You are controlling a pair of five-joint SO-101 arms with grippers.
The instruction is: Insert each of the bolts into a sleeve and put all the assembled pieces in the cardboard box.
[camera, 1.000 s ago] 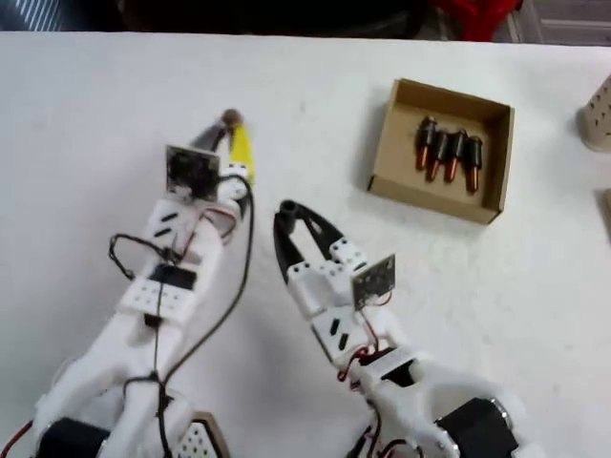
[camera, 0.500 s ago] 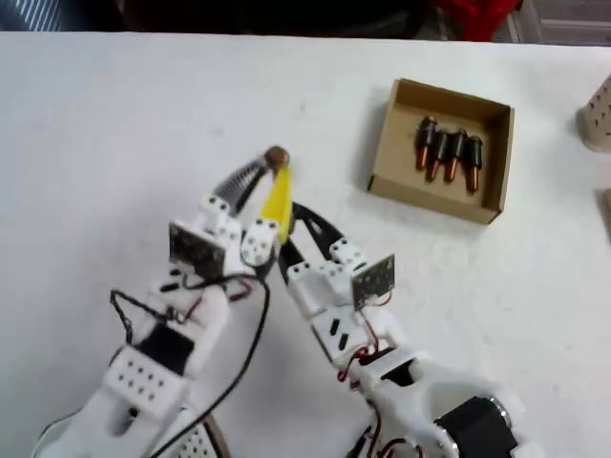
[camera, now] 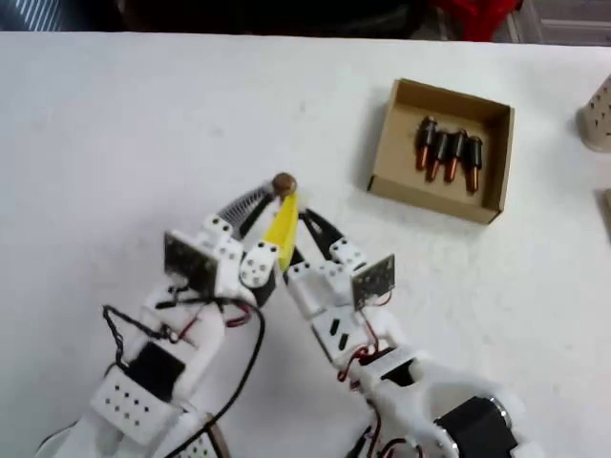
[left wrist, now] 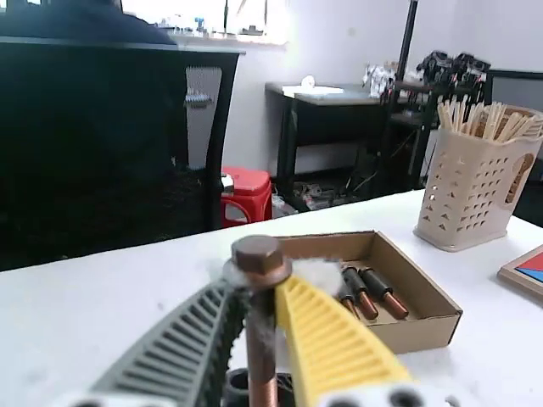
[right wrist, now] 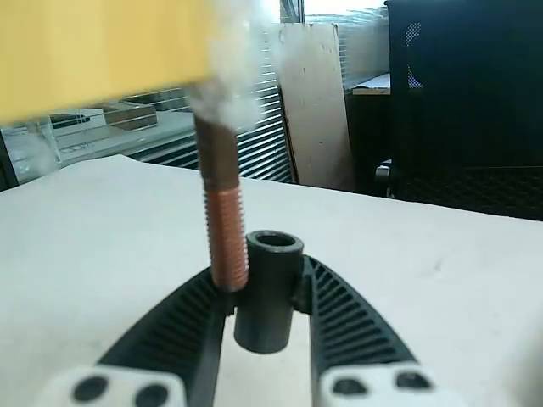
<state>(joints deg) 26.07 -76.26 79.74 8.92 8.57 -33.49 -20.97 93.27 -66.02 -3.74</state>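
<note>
My left gripper [camera: 278,197], with one grey and one yellow finger, is shut on a copper bolt [camera: 282,183] held upright, head up. In the left wrist view the bolt [left wrist: 258,259] stands between the ribbed fingers. My right gripper [right wrist: 270,309] has black fingers and is shut on an upright black sleeve [right wrist: 268,292] on the table. The bolt's threaded end [right wrist: 227,254] hangs close beside the sleeve's rim, outside the bore. From above, the yellow finger covers the sleeve. The cardboard box [camera: 384,157] sits to the far right and holds several assembled pieces [camera: 447,151].
A beige perforated holder [camera: 598,116] with sticks stands at the table's right edge, beyond the box. A flat board [left wrist: 528,270] lies near it. Open white tabletop stretches across the far left and between the grippers and the box.
The left arm has swung right and nearer with the bolt, from the far left to just over the right gripper's sleeve. The right arm has not moved.
</note>
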